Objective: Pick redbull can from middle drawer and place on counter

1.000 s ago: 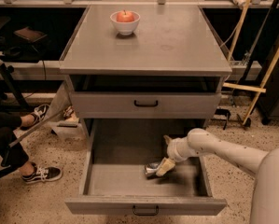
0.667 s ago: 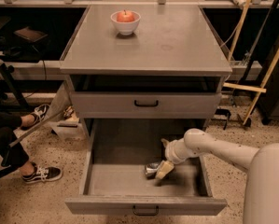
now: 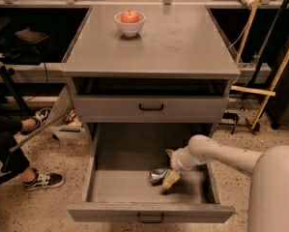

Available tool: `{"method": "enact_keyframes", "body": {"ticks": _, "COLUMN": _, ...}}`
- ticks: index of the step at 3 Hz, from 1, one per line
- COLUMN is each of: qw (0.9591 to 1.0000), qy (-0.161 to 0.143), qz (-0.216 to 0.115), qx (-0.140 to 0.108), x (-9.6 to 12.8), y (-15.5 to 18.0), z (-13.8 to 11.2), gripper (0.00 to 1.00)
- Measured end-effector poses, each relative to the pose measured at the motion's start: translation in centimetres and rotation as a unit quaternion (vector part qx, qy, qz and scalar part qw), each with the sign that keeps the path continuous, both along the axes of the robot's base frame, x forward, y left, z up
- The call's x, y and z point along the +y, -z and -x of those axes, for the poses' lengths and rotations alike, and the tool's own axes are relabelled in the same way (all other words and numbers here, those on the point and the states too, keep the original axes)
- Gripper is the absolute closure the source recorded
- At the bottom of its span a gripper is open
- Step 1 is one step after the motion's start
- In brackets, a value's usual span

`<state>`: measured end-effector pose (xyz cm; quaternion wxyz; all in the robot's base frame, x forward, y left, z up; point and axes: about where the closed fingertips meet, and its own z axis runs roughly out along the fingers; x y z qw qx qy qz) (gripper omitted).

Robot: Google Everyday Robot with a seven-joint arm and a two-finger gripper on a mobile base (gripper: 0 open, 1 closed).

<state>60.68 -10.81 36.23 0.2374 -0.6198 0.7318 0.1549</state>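
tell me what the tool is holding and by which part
Nothing yet. The tool is down in the open drawer at one end of the can, but has not gripped it.

Middle drawer (image 3: 120,185): pulled out and open from above; you have bare floor across its left half
In the drawer: the redbull can (image 3: 157,175) lies right of centre, with the gripper (image 3: 167,174) just beside it, low inside
Overhead: the upper drawer front (image 3: 110,108) overhangs the drawer's rear
Right wall: the arm (image 3: 221,154) crosses it
Desk (image 3: 182,42): broad bare top; only the white bowl (image 3: 130,28) stands back left
Floor left: a person's shoes (image 3: 42,180)
Floor right: leaning wooden poles (image 3: 272,76)
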Motion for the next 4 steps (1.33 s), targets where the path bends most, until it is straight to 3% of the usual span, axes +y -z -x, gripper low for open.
{"method": "enact_keyframes", "body": {"ticks": 3, "qw": 1.0, "qy": 0.0, "qz": 0.0, "qx": 0.0, "x": 0.0, "y": 0.0, "z": 0.0, "gripper": 0.77}}
{"method": "enact_keyframes", "body": {"ticks": 4, "qw": 0.9986, "qy": 0.043, "qz": -0.031, "qx": -0.002, "x": -1.4, "y": -1.0, "z": -0.6, "gripper": 0.98}}
